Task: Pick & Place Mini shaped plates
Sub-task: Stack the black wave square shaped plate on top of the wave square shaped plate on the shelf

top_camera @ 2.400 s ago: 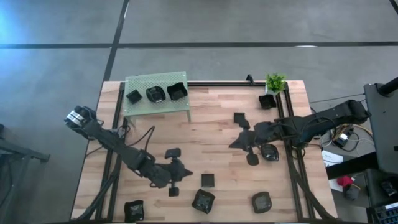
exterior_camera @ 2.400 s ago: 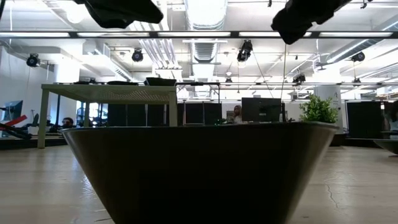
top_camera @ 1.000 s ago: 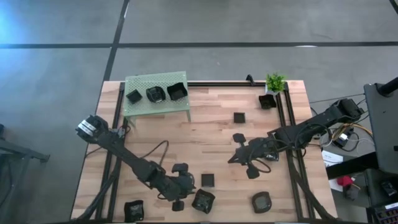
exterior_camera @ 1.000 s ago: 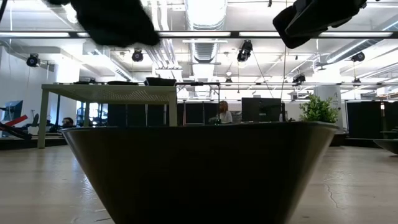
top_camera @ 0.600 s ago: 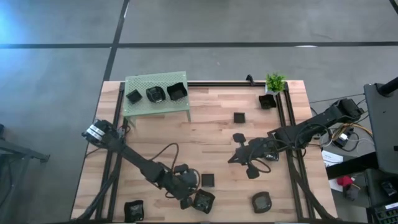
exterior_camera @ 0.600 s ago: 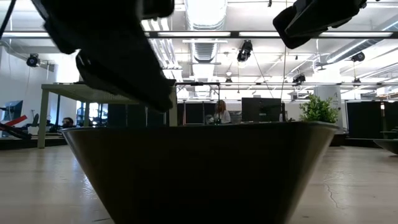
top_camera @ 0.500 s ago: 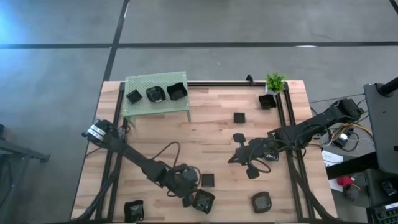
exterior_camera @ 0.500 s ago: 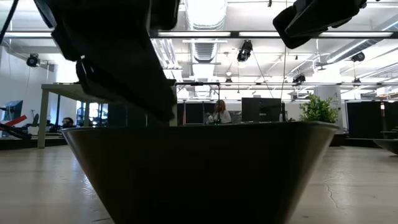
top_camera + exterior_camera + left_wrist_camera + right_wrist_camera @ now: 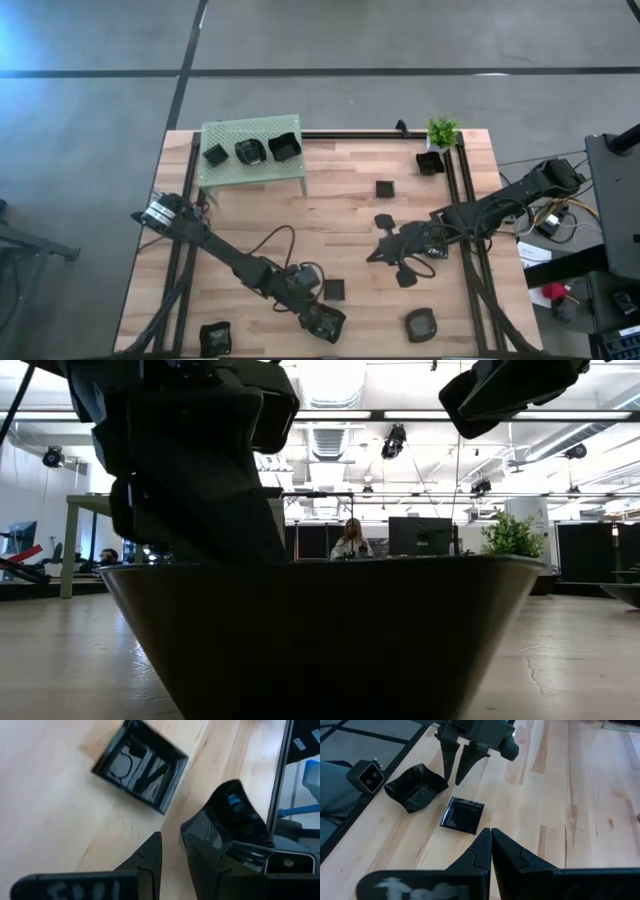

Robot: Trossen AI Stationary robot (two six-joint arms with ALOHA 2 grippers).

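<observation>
At the near table edge, just beside the low camera, sits the angular plate, and the left gripper is right over its rim on the side facing the green platform. In the left wrist view the fingers stand slightly parted with one wall of the plate between or right against them; whether they actually pinch it I cannot tell. Nothing looks lifted.

The key relation: the plate lies just ahead of the left gripper, away from the platform, touching or nearly so. A square plate sits just beside it, toward the platform, clear of the fingers.

The right gripper hangs well apart from the angular plate, toward the potted plant, fingers pressed together and empty. So the left arm is far nearer.

Three plates already sit on the platform; others lie scattered on the table.

Judgement: next comes a close on the plate wall.
</observation>
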